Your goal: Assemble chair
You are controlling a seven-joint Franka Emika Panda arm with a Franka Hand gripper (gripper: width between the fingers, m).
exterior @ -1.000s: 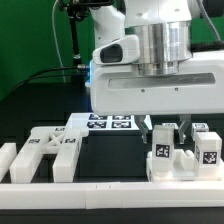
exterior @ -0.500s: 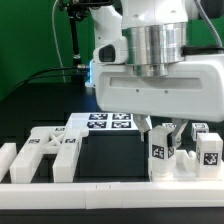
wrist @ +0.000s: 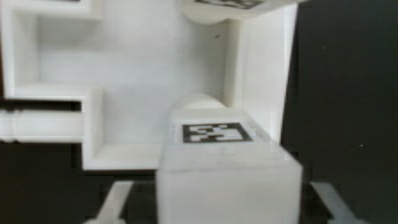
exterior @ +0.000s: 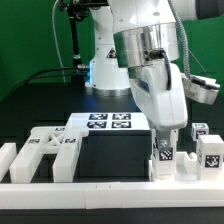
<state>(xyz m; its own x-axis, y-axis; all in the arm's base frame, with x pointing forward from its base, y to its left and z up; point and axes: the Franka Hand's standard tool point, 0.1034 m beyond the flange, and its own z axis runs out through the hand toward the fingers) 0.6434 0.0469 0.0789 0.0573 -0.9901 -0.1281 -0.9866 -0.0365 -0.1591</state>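
Claw [exterior: 163, 140] seemingly pinches a smooth, blocky white chair part [wrist: 222, 168].

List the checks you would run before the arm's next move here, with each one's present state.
1. End effector closed around the tagged block: ok.
2. Block's tag readable in the wrist view: ok.
3. Grip firm enough not to slip: cannot tell.
4. Block fully seated against the white slab behind it: cannot tell.
5. Neighbouring tagged block apart from the end effector: ok.
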